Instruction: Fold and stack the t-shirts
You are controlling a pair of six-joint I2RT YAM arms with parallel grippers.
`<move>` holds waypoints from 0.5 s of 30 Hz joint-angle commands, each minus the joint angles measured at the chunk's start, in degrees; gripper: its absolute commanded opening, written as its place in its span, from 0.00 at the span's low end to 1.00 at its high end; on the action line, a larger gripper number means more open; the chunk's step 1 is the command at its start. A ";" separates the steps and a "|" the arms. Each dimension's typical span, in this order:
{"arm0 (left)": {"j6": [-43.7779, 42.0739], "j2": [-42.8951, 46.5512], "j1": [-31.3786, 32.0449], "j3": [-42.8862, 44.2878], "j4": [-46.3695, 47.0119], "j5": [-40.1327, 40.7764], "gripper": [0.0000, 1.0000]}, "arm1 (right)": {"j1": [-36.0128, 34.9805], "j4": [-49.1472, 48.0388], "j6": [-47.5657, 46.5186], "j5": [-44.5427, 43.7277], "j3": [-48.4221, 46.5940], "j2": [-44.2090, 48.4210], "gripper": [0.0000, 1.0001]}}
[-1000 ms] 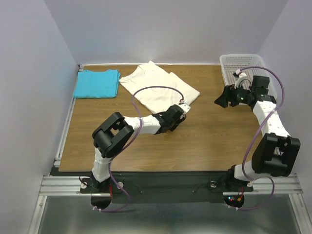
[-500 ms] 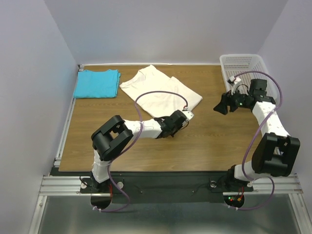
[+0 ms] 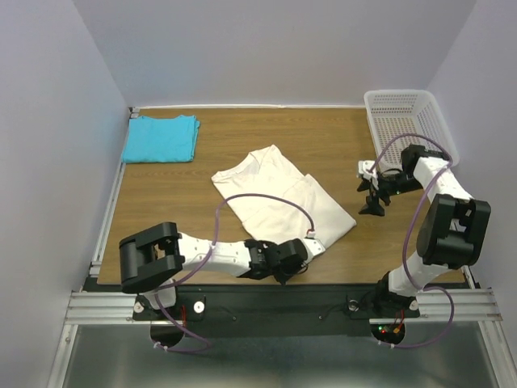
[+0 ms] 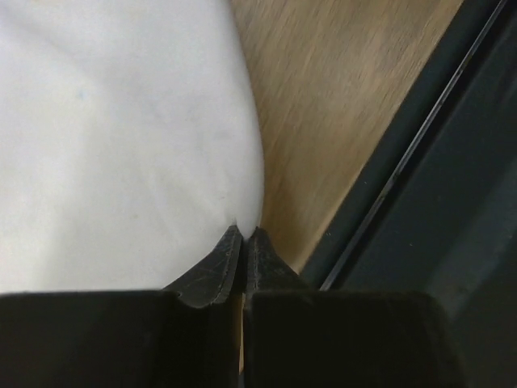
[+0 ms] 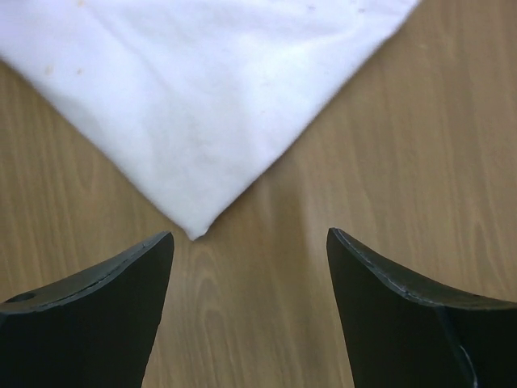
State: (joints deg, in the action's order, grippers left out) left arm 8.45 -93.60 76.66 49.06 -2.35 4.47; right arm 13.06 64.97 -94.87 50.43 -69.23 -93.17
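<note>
While left gripper [image 4: 245,235] pinched the cream shirt's [image 3: 279,198] near corner, likely to spread it flat, right gripper [image 5: 249,234] hung wide open, empty, before another corner.

Left gripper [image 4: 245,234] clamped tight, right gripper [image 5: 249,234] splayed wide.

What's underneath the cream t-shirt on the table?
Only the wooden table shows around the cream t-shirt, which lies flat on it. The left gripper is shut on its near edge. Anything beneath the cloth or between its folded layers is covered.
</note>
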 commanded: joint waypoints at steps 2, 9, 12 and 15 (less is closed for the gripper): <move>11.31 6.31 0.24 -5.98 -3.54 1.75 0.31 | -2.33 14.40 -29.57 -3.22 6.81 3.51 0.82; 20.98 21.86 0.24 -11.16 -2.49 2.21 0.40 | -6.03 9.22 -31.43 -7.27 16.13 9.74 0.82; 23.36 30.12 0.24 -15.21 -2.13 1.42 0.45 | -7.95 6.23 -30.29 -7.80 17.90 10.55 0.81; 26.87 39.35 0.24 -18.37 -3.10 2.46 0.61 | -9.27 3.34 -28.89 -7.98 18.69 10.11 0.80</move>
State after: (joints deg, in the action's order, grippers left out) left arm 29.30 -61.60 76.79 33.91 -5.26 5.78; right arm 5.67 72.53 -112.16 43.66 -51.18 -83.68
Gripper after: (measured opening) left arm 0.545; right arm 0.806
